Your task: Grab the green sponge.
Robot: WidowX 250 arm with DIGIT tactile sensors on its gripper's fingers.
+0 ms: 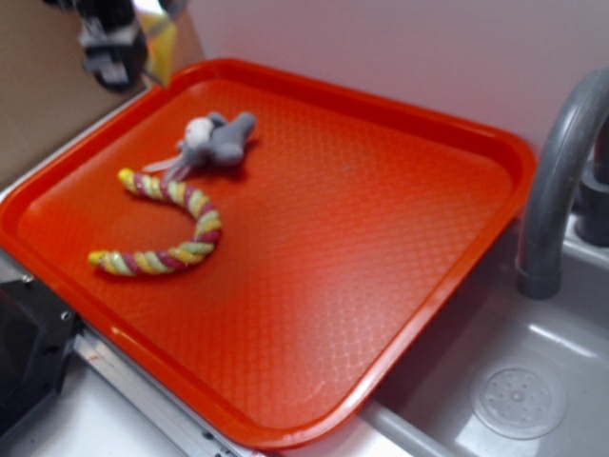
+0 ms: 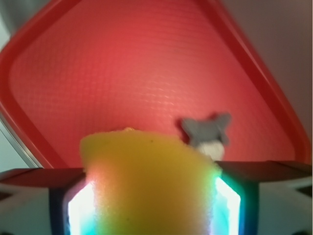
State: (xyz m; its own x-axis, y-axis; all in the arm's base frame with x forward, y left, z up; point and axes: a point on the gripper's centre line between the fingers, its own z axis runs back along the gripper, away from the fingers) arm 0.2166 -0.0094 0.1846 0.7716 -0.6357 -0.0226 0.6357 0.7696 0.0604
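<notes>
The green sponge (image 2: 151, 181) looks yellow and fills the lower middle of the wrist view, squeezed between the two fingers (image 2: 80, 205). My gripper (image 2: 152, 215) is shut on it and holds it high above the orange tray (image 2: 146, 63). In the exterior view the gripper (image 1: 119, 43) is at the top left, above the tray's far left corner, with a bit of the yellow sponge (image 1: 160, 43) showing beside it. The sponge's dark scouring layer is hidden.
On the orange tray (image 1: 381, 238) lie a grey plush mouse (image 1: 217, 140) and a yellow-pink-green twisted rope toy (image 1: 171, 224). The mouse also shows in the wrist view (image 2: 208, 131). A grey tap (image 1: 561, 162) and sink (image 1: 519, 395) are to the right. A brown board stands behind at left.
</notes>
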